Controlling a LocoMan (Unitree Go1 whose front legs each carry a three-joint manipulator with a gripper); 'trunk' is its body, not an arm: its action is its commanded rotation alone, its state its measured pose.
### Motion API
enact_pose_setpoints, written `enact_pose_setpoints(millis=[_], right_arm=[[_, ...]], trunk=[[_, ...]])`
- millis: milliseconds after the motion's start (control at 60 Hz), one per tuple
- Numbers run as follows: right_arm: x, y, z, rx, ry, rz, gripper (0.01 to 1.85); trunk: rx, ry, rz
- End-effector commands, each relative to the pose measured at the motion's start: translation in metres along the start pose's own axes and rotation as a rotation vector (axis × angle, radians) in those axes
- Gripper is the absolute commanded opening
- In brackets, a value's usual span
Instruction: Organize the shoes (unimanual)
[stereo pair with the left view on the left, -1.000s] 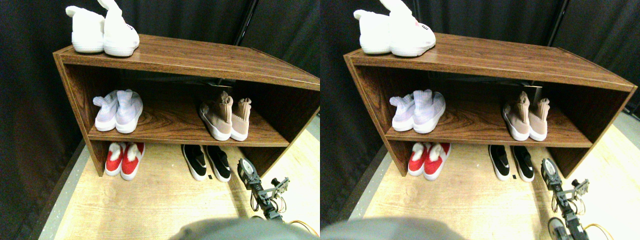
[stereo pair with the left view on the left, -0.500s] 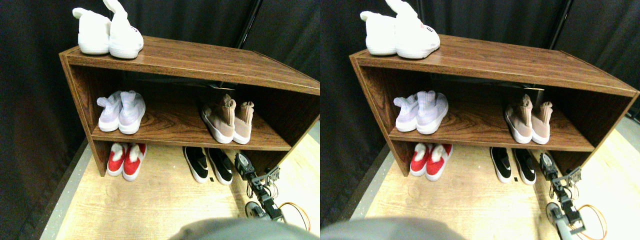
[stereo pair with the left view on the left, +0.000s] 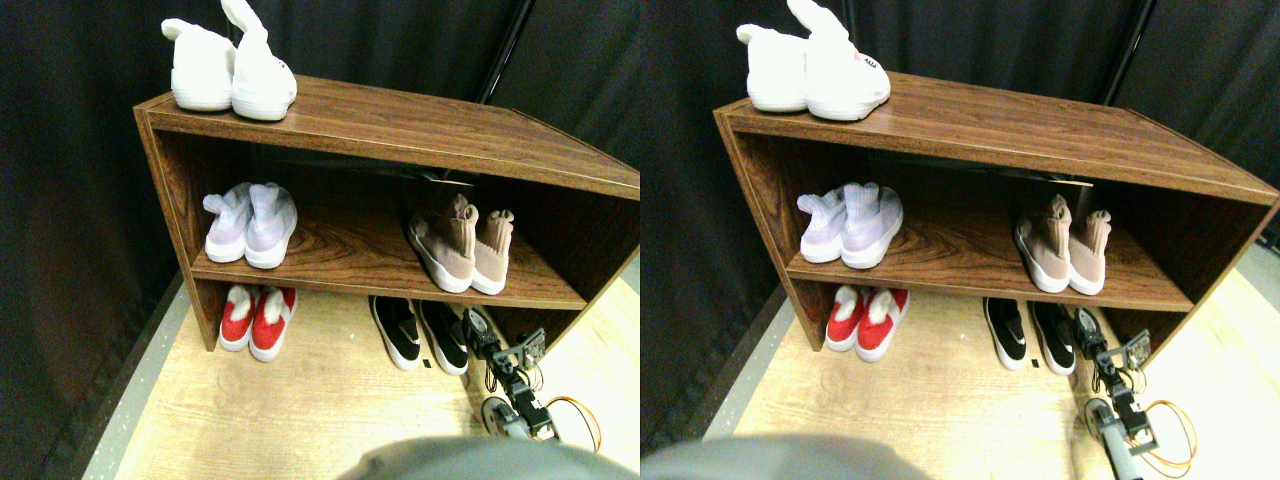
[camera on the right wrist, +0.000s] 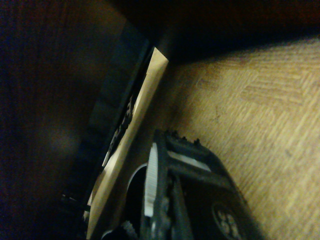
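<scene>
Advanced farther toward the shelf (stereo pair with the left view on the left: 400, 130), the right gripper (stereo pair with the left view on the left: 478, 327) sits just right of the black slip-ons (stereo pair with the left view on the left: 420, 334); jaw state cannot be told.

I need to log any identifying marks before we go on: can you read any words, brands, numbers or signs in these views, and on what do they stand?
No text can be read in either view.
White shoes on top of the shelf unit: a small dark and pink mark on the side, too blurred to read.
Black slip-ons on the floor: white marks, shapes only, no letters made out.
Small dark tag on the floor by them: too small to read.
</scene>
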Motion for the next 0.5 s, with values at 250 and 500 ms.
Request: enact_pose_setpoints(millis=[250, 500], right_arm=[[0.005, 0.004, -0.014, 0.017, 0.065, 0.027, 0.06], [0.007, 0.005, -0.023, 0.019, 0.092, 0.015, 0.06]], trunk=[[-0.027, 0.02, 0.033], [-0.032, 0.024, 0.043]])
